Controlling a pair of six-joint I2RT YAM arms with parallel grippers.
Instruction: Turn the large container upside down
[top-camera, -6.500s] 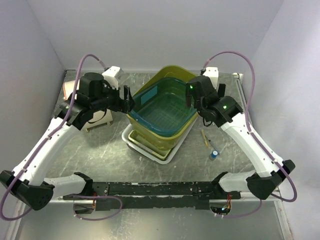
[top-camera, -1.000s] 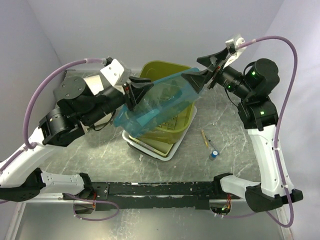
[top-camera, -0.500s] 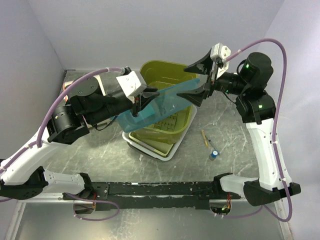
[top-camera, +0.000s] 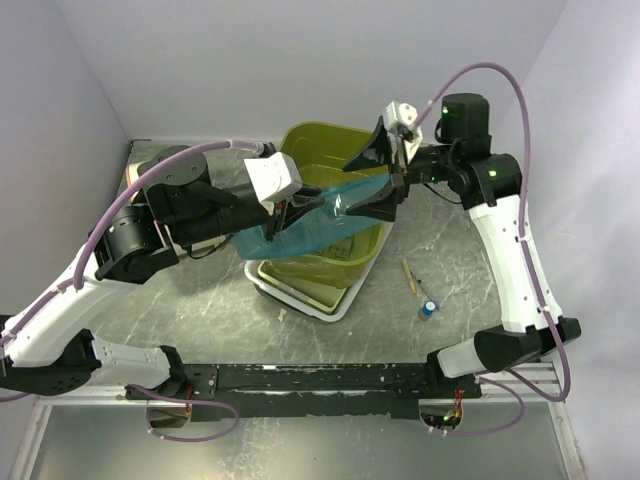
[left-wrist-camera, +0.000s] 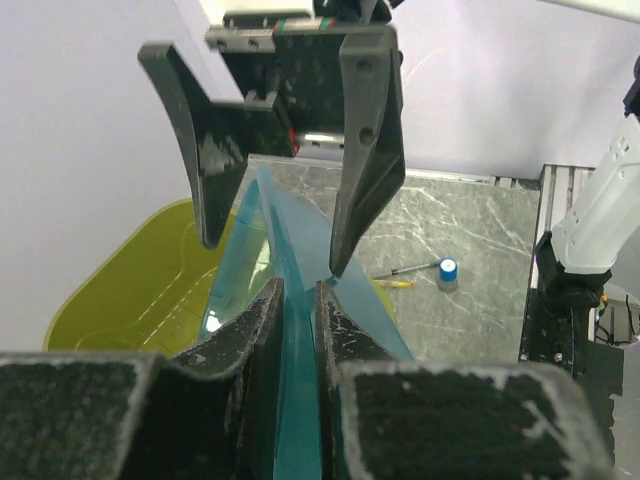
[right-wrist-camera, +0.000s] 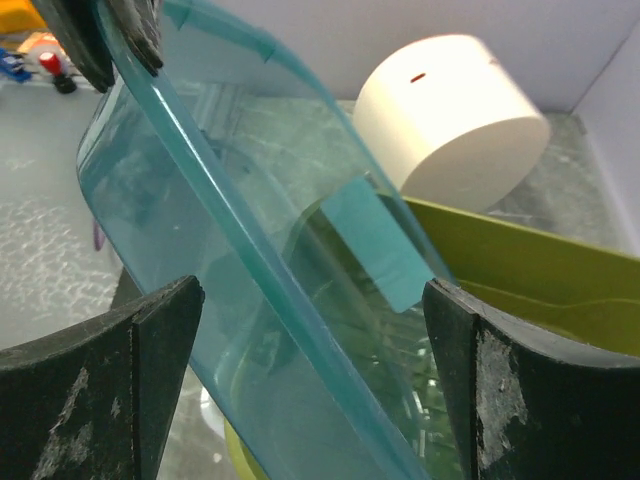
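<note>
**One arm holds a teal tub tipped above a bin**

From the left, the left gripper (top-camera: 287, 212) is pinched tight on the rim of the translucent teal plastic tub (top-camera: 310, 225), its fingers (left-wrist-camera: 262, 312) nearly meeting over the thin edge. The tub hangs clear of the grey marbled tabletop (top-camera: 200, 300), tipped onto its side over the empty yellow-green plastic bin (top-camera: 330, 140), which stands on a white tray (top-camera: 330, 308). The tub's long axis runs from its left end to the right end (which way its mouth faces cannot be told). There the right gripper (top-camera: 358, 190) is spread wide, straddling the rim without clamping it. Further right, well apart from the bin, lie a thin yellow pen (top-camera: 408, 275) and a small blue-capped bottle (top-camera: 427, 309).
</note>
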